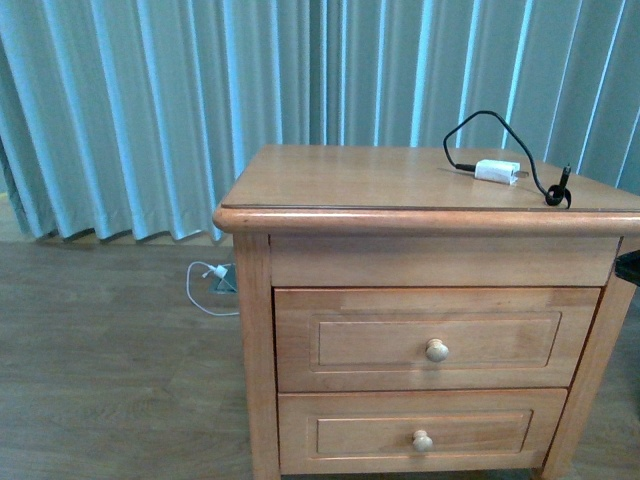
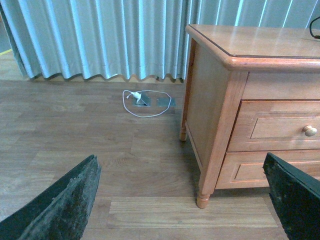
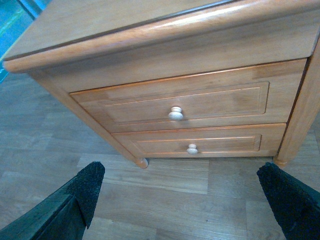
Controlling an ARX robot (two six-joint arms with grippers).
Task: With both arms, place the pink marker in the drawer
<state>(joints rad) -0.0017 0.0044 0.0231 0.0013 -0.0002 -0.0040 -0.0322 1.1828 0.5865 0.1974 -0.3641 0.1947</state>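
Drawer [image 1: 437, 340] closed, interior hidden, both jaws spread, fingertips cropped.

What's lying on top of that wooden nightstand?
On the nightstand top sits a white charger block with a looping black cable, near its right rear. No pink marker shows. Both drawers are shut, so their insides are hidden.
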